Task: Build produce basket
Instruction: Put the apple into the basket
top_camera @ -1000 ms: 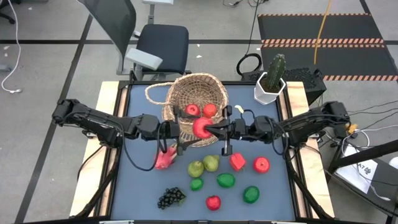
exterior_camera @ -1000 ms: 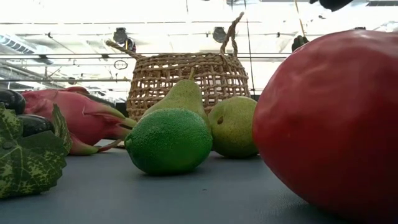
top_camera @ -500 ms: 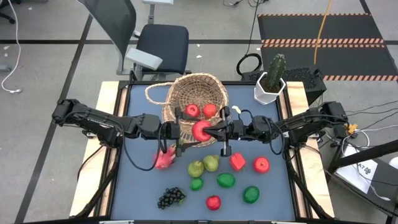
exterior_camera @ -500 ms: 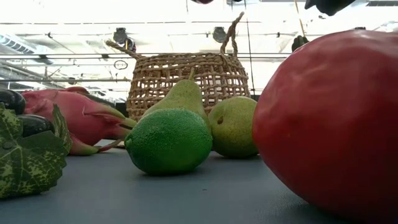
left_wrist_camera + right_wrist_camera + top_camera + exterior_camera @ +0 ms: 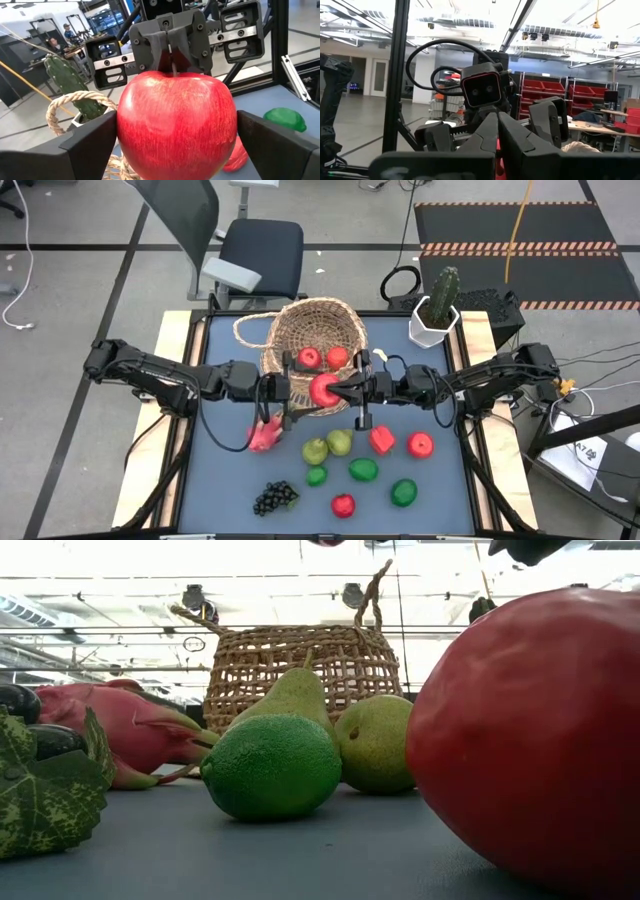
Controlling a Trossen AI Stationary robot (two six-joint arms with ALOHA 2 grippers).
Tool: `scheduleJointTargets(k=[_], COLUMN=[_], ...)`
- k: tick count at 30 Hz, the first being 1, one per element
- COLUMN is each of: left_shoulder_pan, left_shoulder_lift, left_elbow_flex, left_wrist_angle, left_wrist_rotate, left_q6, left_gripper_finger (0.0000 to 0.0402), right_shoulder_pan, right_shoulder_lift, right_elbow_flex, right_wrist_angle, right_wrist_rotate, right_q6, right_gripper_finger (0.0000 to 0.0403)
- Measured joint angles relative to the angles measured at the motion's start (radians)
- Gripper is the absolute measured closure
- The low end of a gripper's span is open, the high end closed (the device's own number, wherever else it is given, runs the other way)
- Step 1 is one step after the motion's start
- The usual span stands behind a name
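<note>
The tan wicker basket (image 5: 315, 335) stands at the table's far middle with two red fruits (image 5: 309, 357) inside. A red apple (image 5: 323, 388) is held in the air just near of the basket, between both grippers. My left gripper (image 5: 312, 388) comes from the table's left and is open around the apple's sides. My right gripper (image 5: 341, 388) comes from the right and is shut on the apple's stem. More produce lies on the table nearer: a pink dragon fruit (image 5: 265, 435), two pears (image 5: 328, 446), limes (image 5: 316, 476), a grape bunch (image 5: 275, 498). My left gripper has the apple's two opposite sides (image 5: 125, 135) between its two fingers (image 5: 87, 147), coming level from the table's left. The apple sits upright, lifted clear of the table. My right gripper pinches the apple's stem (image 5: 171, 64) at the apple's top between its shut fingertips (image 5: 162, 50), coming from the table's right.
A white pot with a cactus (image 5: 433, 320) stands at the far right corner. Red and green fruits (image 5: 381, 440) (image 5: 404, 492) lie at the near right. An office chair (image 5: 255, 255) stands beyond the far edge.
The apple has come a little lower between the two grippers: its red underside now shows at the top edge of the low view, where it did not a second ago.
</note>
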Motion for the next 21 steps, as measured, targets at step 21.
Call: scheduleJointTargets(k=[21], left_shoulder_pan=[0.0], left_shoulder_lift=[0.002], left_elbow_flex=[0.0], left_wrist_angle=[0.012], left_wrist_rotate=[0.001], left_q6=[0.025], left_gripper_finger=[0.0044], right_shoulder_pan=[0.0], right_shoulder_lift=[0.0], right_elbow_flex=[0.0], right_wrist_angle=[0.005], right_wrist_rotate=[-0.003], right_q6=[-0.031], right_gripper_finger=[0.0359])
